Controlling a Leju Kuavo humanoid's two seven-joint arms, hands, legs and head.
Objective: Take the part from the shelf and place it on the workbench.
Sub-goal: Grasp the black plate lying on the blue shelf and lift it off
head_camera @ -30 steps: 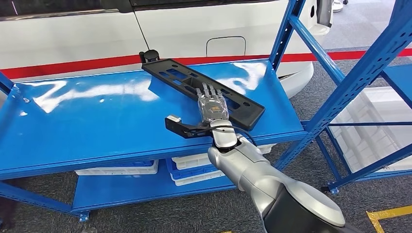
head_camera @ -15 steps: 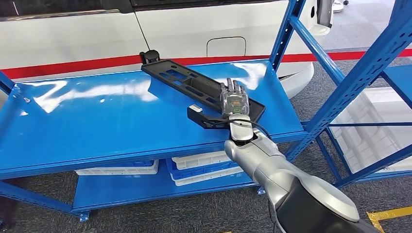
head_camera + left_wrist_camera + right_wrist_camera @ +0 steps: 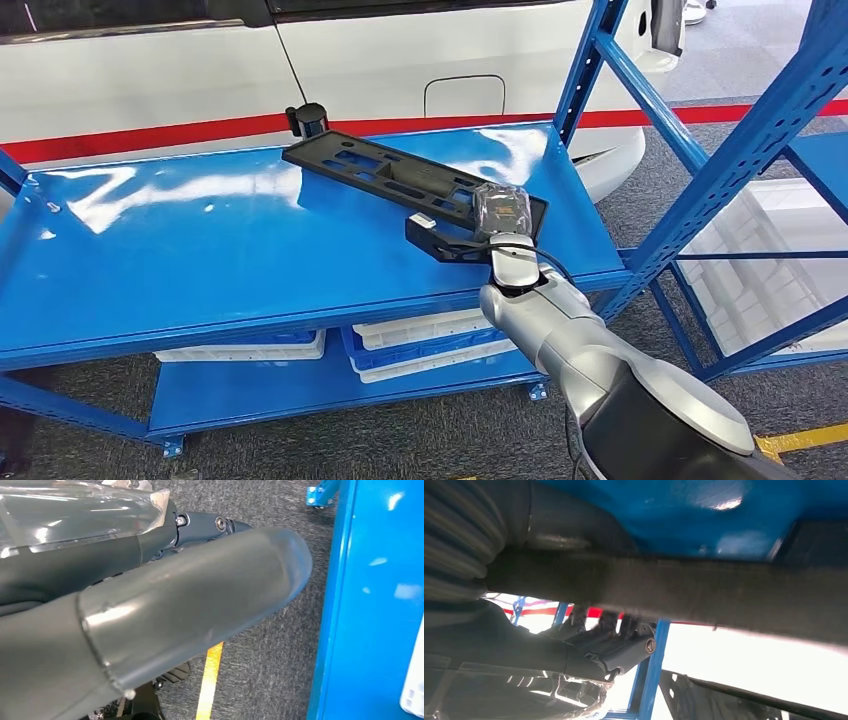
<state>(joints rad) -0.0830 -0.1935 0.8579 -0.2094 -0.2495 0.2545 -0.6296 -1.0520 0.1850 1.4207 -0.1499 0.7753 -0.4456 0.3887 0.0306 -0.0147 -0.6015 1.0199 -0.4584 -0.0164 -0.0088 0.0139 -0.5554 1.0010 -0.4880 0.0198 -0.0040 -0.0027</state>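
The long black part point(image 3: 400, 180) is seen lying on the blue shelf point(image 3: 200, 260), its near end gripped by the right hand point(image 3: 502, 212), whose fingers are curled over that edge. The left hand point(image 3: 150, 605) hangs above grey floor; its state cannot be told.

Bright, even overhead light fills the head view, throwing white glare patches across the glossy blue shelf point(image 3: 230, 240) and only faint shadows. That view is sharp. The left wrist view is clear, with sheen on the grey thumb point(image 3: 190, 600). The right wrist view is soft and blurred, its background blown out white.
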